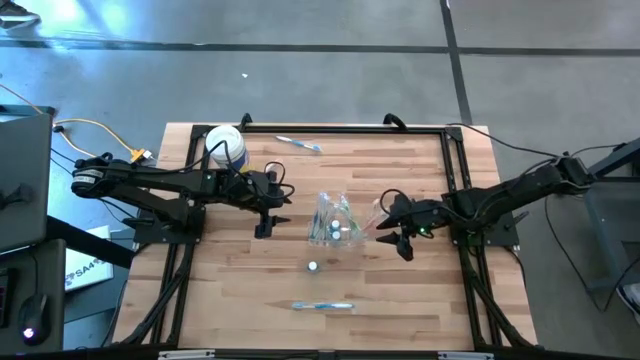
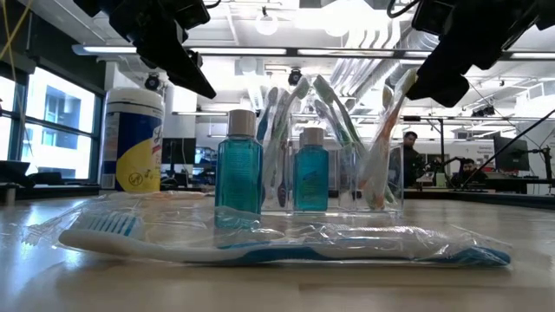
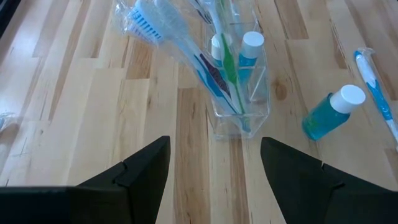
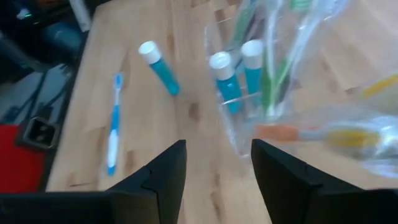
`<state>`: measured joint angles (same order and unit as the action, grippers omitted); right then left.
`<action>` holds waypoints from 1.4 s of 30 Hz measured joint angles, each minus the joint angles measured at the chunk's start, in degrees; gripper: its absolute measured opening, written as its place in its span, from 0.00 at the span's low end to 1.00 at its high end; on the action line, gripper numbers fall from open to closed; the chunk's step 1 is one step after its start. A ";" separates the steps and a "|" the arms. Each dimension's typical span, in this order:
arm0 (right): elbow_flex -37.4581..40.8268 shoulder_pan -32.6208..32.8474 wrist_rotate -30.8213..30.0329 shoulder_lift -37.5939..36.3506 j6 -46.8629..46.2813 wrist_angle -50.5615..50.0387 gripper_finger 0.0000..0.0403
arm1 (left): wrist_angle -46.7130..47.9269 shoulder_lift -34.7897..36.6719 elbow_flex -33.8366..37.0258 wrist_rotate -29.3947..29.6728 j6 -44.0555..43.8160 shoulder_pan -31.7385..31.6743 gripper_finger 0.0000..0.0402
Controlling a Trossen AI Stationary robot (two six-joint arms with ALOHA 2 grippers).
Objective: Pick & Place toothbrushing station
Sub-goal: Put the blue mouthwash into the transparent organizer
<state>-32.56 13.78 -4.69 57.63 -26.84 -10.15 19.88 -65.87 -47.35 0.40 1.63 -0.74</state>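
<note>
Filling the small clear plastic cup (image 1: 335, 222) looks partly done; it stands between our two grippers, holding wrapped pastel toothbrushes and two teal white-capped bottles. Left gripper (image 1: 266, 222) hovers released just beside it, right gripper (image 1: 392, 237) likewise released opposite. One loose teal white-capped bottle (image 1: 313, 266) stands ahead of both; a blue wrapped toothbrush (image 1: 322, 306) lies farther out on the wooden tabletop (image 1: 230, 290). Next, we judge, either gripper descends onto the bottle and clenches.

Bright even overhead light; ceiling lamps (image 2: 347, 17) glare; right wrist view motion-blurred.
</note>
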 joint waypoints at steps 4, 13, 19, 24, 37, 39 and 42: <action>0.00 0.00 5.85 -0.74 -0.12 0.04 0.43 | 0.00 0.00 0.00 0.00 -0.02 0.01 0.62; -0.34 0.25 12.61 -3.27 -0.39 0.36 0.43 | -0.11 0.00 -0.02 -6.77 -0.85 0.01 0.62; -2.21 2.22 12.59 -3.61 2.22 0.32 0.43 | -0.46 0.00 -0.04 -18.12 -6.81 0.05 0.62; -3.58 3.15 12.26 -3.61 4.89 0.39 0.43 | -1.00 0.00 -0.04 -17.57 -8.39 3.51 0.62; -3.61 3.10 12.28 -3.58 7.52 1.73 0.43 | -10.92 -2.15 -0.06 2.48 -2.97 22.72 0.62; -3.61 3.11 12.28 -3.59 7.75 1.86 0.43 | -12.08 -3.86 -0.05 7.26 -3.03 24.13 0.62; -3.61 3.13 12.29 -3.38 8.80 2.18 0.43 | -15.03 -7.83 -0.07 10.77 -4.15 24.88 0.62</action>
<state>-36.16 16.91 7.60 54.25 -18.04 -7.97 4.85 -73.70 -47.42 11.17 -2.53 24.14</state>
